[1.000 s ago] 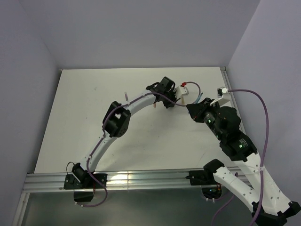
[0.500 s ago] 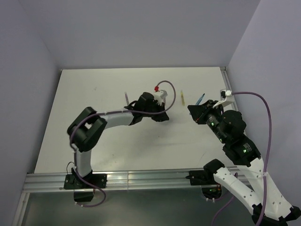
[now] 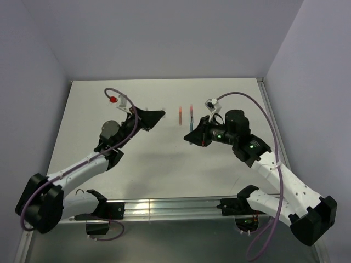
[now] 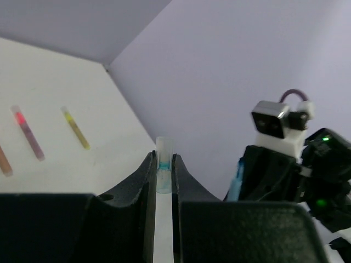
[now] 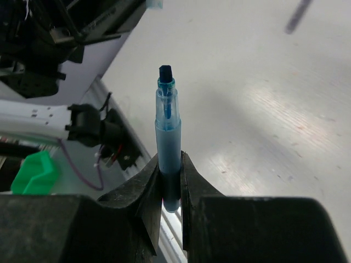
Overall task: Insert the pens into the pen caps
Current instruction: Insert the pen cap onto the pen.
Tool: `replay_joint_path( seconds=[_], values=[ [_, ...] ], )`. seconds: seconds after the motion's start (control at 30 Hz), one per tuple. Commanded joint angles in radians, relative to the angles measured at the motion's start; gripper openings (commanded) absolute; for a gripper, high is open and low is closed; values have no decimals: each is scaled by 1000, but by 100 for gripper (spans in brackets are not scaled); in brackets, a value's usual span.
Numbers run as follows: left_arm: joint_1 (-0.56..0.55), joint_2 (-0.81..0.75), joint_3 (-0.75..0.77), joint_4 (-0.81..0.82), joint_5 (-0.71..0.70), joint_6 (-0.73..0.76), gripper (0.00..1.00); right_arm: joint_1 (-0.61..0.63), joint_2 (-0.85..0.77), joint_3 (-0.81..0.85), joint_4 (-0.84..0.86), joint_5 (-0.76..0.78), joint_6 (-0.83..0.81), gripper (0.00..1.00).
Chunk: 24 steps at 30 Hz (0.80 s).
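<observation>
Within right end effector's [image 5: 171, 160] pinch, blue pen [image 5: 167, 123]

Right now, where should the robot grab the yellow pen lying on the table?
Around the middle of the yellow pen, coming straight down and squeezing across its thin width. It lies flat on the table, with bare space either side, apart from the pink-red pen.

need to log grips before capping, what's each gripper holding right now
Left gripper: closed on a pale blue pen cap.
Right gripper: closed on a blue pen.
</observation>
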Motion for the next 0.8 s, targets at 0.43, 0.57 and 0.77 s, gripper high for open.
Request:
replay_joint_path(
  seconds=[0.43,0.57,0.77],
  values=[
    [35,-207,-89,222,-78,-67,0,234,275,190,270,-193,-9,0],
    [34,-204,-94,268,-41,-73,0,234,306,210,294,-226,14,0],
    [32,-189,-92,289,-1,-87,0,235,349,233,339,-236,48,0]
  ],
)
